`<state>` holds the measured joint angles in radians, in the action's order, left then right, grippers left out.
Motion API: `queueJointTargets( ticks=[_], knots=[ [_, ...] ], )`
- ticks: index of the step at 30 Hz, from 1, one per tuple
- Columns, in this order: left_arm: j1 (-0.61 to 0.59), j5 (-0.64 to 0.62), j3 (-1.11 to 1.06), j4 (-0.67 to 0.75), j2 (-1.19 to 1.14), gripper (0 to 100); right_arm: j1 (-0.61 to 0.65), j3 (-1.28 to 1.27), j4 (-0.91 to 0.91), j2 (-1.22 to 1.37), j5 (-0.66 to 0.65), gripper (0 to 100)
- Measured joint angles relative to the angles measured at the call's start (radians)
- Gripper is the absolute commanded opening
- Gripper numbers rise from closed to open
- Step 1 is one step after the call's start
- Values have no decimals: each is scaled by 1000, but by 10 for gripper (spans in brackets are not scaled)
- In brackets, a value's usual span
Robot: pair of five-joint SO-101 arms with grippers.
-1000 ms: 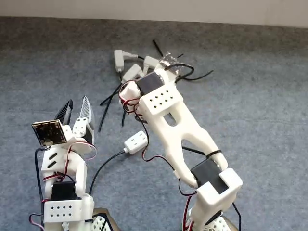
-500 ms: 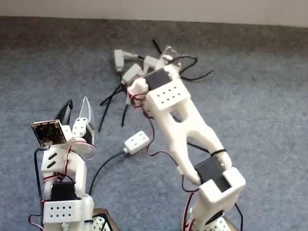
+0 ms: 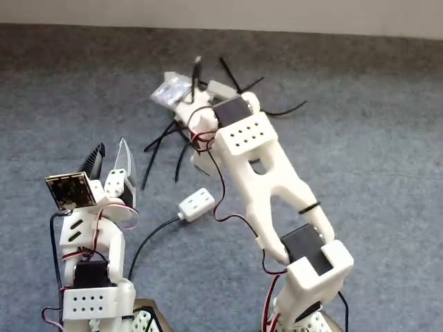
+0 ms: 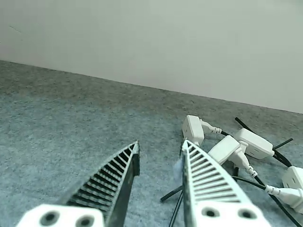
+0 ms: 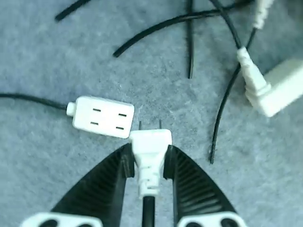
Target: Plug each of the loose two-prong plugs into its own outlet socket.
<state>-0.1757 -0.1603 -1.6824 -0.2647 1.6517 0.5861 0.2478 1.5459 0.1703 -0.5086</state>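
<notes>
Grey tabletop (image 3: 360, 138), right gripper (image 5: 148, 151) pinching plug (image 5: 150, 137) w/ prongs fwd, socket (image 5: 102, 116) lying slots-up near it, so I'd tip prongs down & square them over one slot pair before pushing; left gripper (image 4: 158, 151) spread.

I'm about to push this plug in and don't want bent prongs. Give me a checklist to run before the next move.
1. Plug in grip: ok. The right pincer is shut on the white plug.
2. Prongs exposed: ok. Both prongs stick out past the fingertips.
3. Prongs lined up with slots: not ok. The outlet lies off to one side, and its slots face the camera, not the prongs.
4. Plug seated: not ok. The prongs are outside the outlet.
5. Left pincer free: ok. It is open and holds nothing.
</notes>
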Motion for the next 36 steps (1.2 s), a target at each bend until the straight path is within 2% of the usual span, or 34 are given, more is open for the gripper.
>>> queueJointTargets(
  ticks=[7, 10, 17, 24, 36],
  knots=[
    [0, 0, 0, 0, 0, 157, 0, 0, 28, 0, -549, 34],
    [0, 0, 0, 0, 0, 157, 21, 0, 60, 0, -697, 34],
    [-87, 0, 0, 0, 0, 157, 100, 0, 68, 0, -813, 34],
    [-239, 0, 0, -41, 0, 157, 133, 0, 68, 91, -890, 34],
    [-245, 0, 0, -41, 0, 157, 133, 0, 68, 195, -941, 34]
  ],
)
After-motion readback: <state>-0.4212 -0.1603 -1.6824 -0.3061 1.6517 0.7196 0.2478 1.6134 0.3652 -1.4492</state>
